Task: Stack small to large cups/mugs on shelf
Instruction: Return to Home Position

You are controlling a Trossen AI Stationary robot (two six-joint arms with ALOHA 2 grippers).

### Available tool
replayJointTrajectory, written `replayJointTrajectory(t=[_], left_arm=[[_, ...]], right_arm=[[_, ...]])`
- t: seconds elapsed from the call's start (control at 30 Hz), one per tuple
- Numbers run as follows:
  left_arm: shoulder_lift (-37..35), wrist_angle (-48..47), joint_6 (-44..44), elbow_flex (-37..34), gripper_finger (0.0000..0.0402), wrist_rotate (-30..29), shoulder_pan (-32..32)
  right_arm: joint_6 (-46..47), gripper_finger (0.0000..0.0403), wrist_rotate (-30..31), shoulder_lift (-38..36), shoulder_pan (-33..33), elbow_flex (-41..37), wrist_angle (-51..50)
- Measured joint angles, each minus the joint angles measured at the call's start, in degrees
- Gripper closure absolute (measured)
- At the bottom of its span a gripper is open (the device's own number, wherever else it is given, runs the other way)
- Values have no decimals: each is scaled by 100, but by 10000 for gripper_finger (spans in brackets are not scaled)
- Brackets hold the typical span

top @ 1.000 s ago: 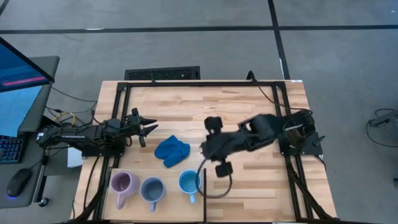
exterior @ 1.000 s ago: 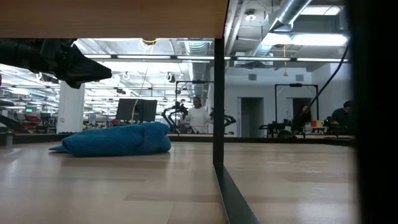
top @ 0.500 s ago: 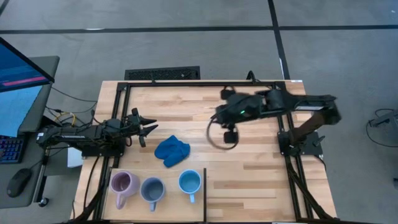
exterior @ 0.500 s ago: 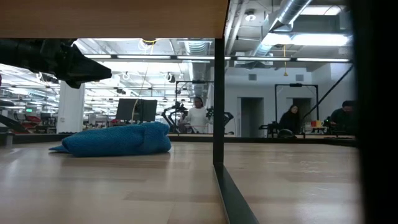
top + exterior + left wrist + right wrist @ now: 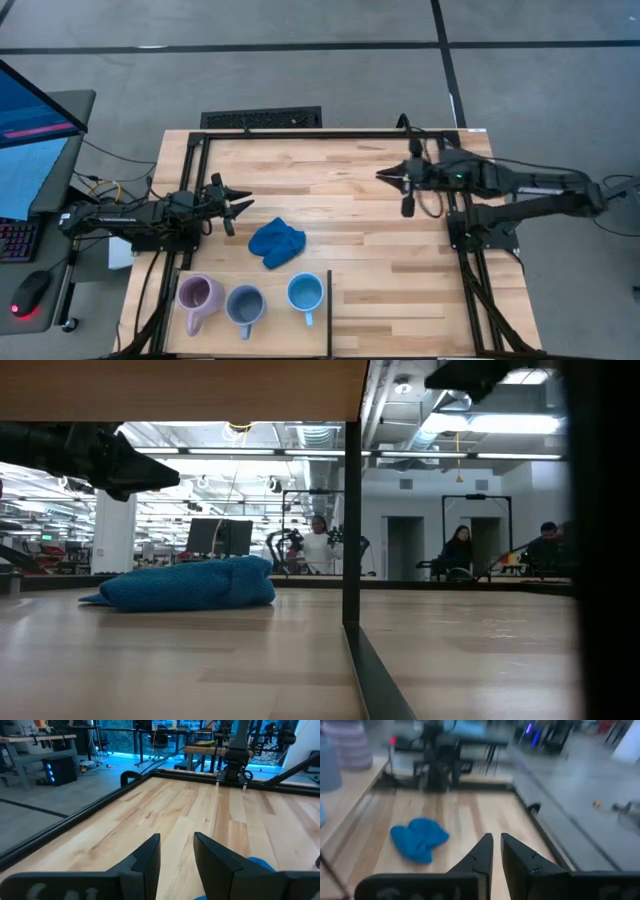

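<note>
Left gripper (image 5: pixel 238 206): just left of the blue cloth (image 5: pixel 276 243). Its fingers (image 5: pixel 150 852) are a little apart and hold nothing.
Right gripper (image 5: pixel 384 176): well to the right of the cloth and farther back. Its fingers (image 5: pixel 482 851) are nearly together, with only a thin gap, and hold nothing.
Shelf (image 5: pixel 272 336): lies flat just in front of the cloth, long side running left to right.
Mugs: 3 in 1 row along the shelf, all upright, mouths up.
Lilac mug (image 5: pixel 196 293): left end, farthest from the cloth.
Grey-blue mug (image 5: pixel 244 301): middle.
Light blue mug (image 5: pixel 304 291): right end, closest to the cloth.
Handles: all 3 point away from the cloth.
</note>
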Motion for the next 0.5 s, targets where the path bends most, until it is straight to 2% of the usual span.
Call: replayJointTrajectory(t=[0.2,0.37,0.5], left_arm=[[0,2,161,0,294,0,2],[0,4,159,0,294,-8,0],[0,11,159,0,294,-284,1]], right_arm=[[-41,345,-476,-1061,-631,-1834,2141],[235,345,-591,-1296,-1435,-2765,3042],[386,345,-1309,-1286,-2122,-3199,3614]])
